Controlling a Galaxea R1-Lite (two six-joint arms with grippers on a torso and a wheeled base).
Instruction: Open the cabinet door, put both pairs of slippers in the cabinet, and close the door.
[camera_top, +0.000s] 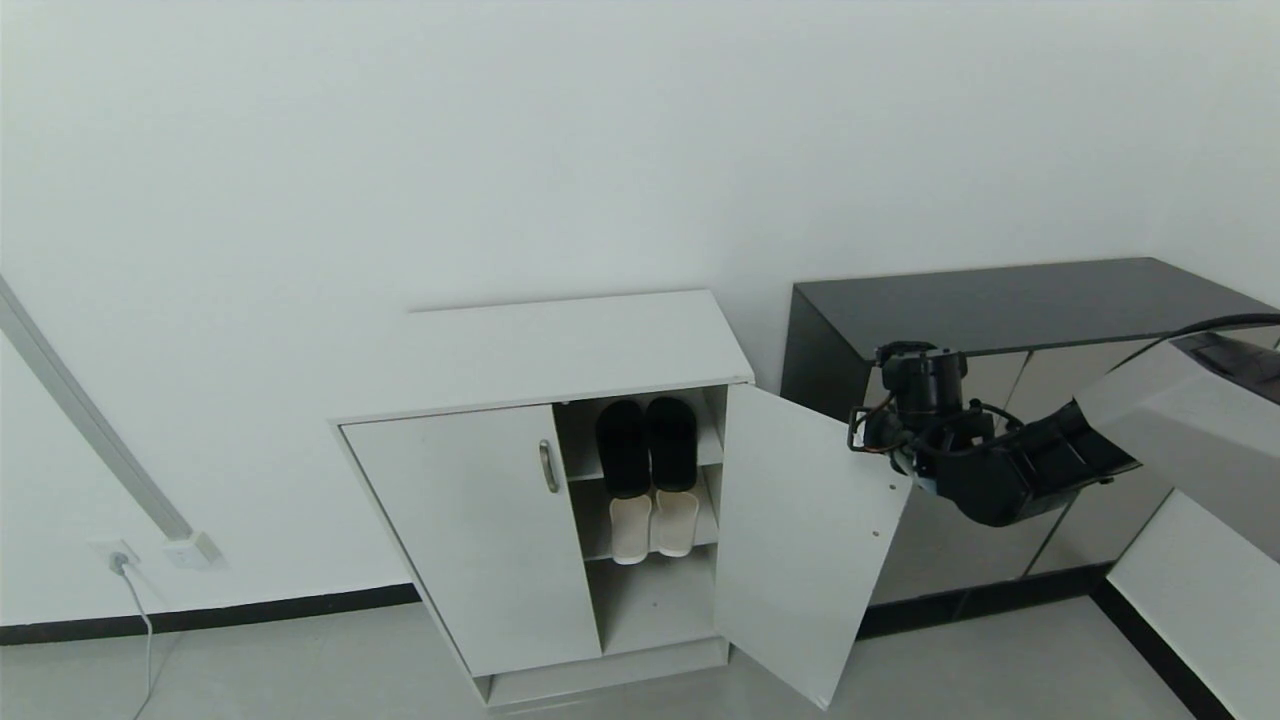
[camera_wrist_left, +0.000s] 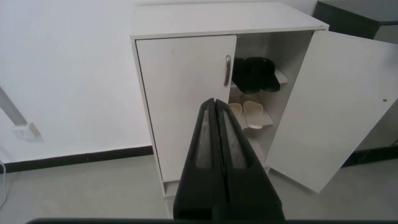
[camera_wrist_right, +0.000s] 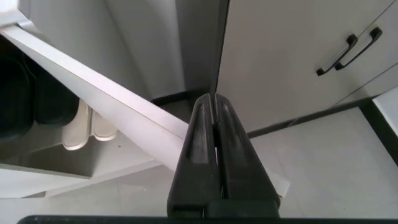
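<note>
The white cabinet stands against the wall with its left door closed and its right door swung out. A black pair of slippers lies on the upper shelf, and a white pair on the shelf below. My right arm is at the outer side of the open door, near its free edge. The right gripper is shut and empty, its tips close over the door's edge. My left gripper is shut with nothing in it, some way in front of the cabinet.
A black-topped sideboard with dark handles stands right of the cabinet, just behind my right arm. A wall socket with a cable sits low on the left wall. Grey floor spreads before the cabinet.
</note>
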